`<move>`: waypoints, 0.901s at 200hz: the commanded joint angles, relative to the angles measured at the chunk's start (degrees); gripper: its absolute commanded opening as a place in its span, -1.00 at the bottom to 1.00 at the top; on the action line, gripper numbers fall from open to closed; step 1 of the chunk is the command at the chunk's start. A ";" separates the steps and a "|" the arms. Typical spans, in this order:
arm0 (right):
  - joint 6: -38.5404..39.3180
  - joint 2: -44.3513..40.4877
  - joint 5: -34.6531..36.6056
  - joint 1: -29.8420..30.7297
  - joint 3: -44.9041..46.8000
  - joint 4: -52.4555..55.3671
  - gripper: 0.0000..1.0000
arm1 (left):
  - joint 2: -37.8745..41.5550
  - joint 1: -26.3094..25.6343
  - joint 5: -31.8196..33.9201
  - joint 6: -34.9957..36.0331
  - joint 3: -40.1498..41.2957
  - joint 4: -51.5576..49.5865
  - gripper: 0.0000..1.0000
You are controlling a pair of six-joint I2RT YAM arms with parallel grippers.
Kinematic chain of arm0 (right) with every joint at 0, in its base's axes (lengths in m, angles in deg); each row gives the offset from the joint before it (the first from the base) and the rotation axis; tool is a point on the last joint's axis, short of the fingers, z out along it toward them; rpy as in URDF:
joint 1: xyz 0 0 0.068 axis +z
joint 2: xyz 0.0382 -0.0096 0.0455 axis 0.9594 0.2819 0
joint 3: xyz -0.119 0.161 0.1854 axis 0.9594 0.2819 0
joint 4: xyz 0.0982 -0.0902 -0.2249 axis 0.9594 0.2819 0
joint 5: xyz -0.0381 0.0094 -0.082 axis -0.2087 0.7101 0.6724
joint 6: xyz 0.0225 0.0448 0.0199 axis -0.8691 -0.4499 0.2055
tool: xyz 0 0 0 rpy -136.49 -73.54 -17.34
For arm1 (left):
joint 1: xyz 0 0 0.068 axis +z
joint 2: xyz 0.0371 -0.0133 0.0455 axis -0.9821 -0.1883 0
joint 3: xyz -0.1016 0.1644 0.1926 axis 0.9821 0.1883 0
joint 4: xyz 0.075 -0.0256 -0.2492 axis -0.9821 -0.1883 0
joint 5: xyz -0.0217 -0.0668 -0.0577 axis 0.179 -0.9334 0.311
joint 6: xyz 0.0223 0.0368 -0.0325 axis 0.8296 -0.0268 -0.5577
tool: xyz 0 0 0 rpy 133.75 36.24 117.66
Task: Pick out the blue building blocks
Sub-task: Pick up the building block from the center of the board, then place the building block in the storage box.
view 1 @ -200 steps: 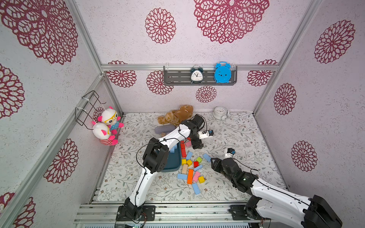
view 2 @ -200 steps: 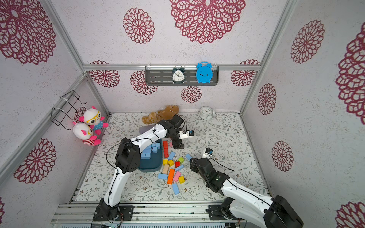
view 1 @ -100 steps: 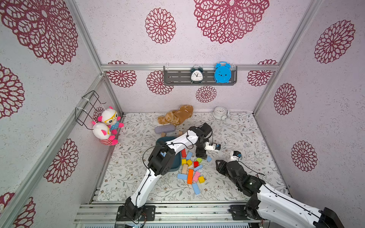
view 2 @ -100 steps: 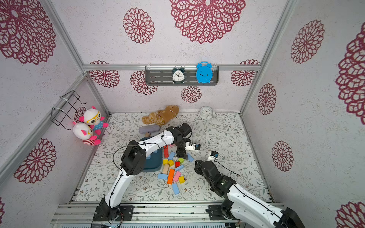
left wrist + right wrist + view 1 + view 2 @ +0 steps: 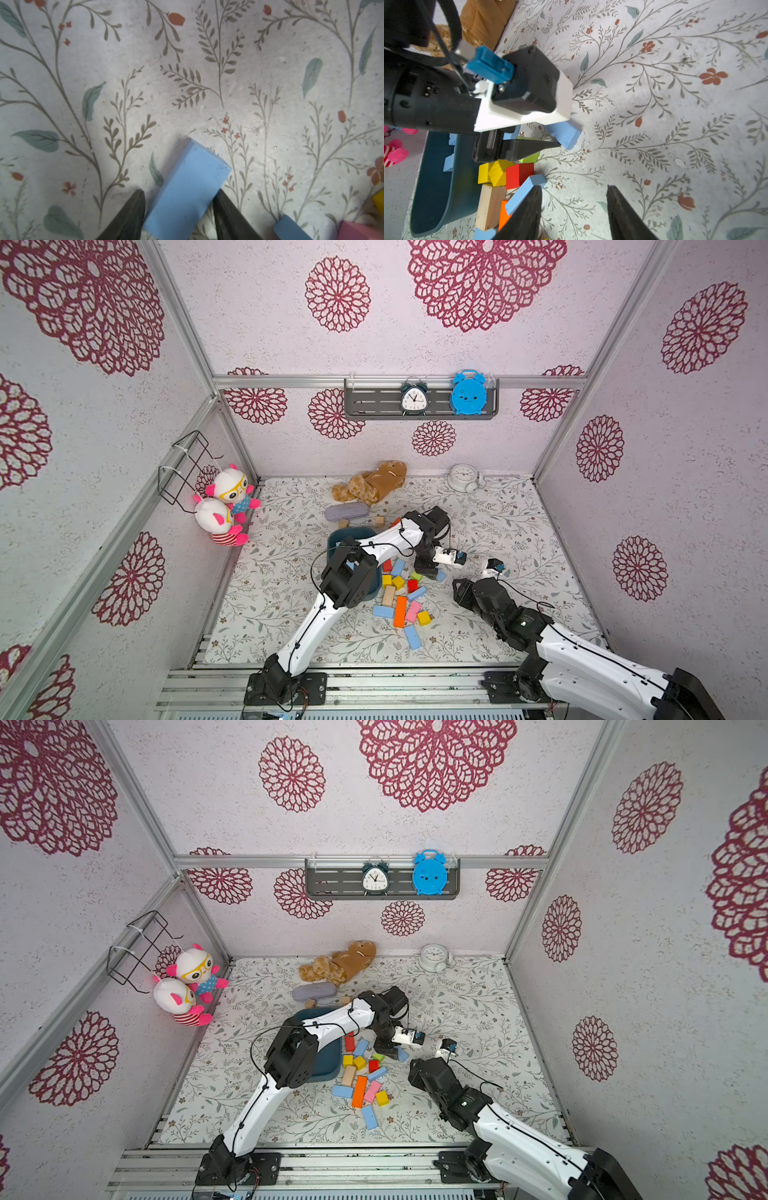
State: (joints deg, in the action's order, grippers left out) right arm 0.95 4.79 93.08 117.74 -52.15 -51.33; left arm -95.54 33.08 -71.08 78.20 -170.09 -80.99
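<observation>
Several light-blue building blocks lie in a mixed pile on the floral mat, among them a bar (image 5: 412,637) and a flat one (image 5: 383,611). More blue blocks (image 5: 448,160) sit in the dark teal tray (image 5: 336,537). At the pile's far right edge, my left gripper (image 5: 179,191) points down with its fingers against both long sides of a blue block (image 5: 187,193), which rests on the mat (image 5: 441,575). My right gripper (image 5: 574,187) hangs open over bare mat just right of the pile, with nothing between its fingers and another blue bar (image 5: 525,191) beside one of them.
Red (image 5: 412,585), yellow (image 5: 424,618), orange (image 5: 400,611), pink and tan blocks mix with the blue ones. A brown plush (image 5: 374,483), a grey pouch (image 5: 347,512) and a white clock (image 5: 463,477) lie at the back. Two plush dolls (image 5: 224,506) hang on the left wall.
My left arm swung from over the mat behind the pile down to the pile's right edge, and its jaws narrowed onto the blue block. My right arm drew back a little.
</observation>
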 commanded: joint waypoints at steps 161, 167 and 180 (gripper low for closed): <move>9.37 24.82 -12.02 1.50 -19.04 -13.46 0.04 | 41.46 22.79 -1.69 -10.29 34.79 -5.02 -0.55; 9.63 26.10 -12.37 1.94 -20.06 -13.54 0.04 | 42.85 23.91 -1.18 -9.88 36.75 -4.52 -0.55; 10.41 28.60 -13.38 2.65 -22.45 -13.47 0.04 | 45.22 25.30 1.32 -8.69 41.15 -2.62 -0.55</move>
State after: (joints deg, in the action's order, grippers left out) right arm 8.52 30.40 82.66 118.84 -70.02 -61.65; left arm -53.62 56.95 -72.37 67.99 -135.17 -85.58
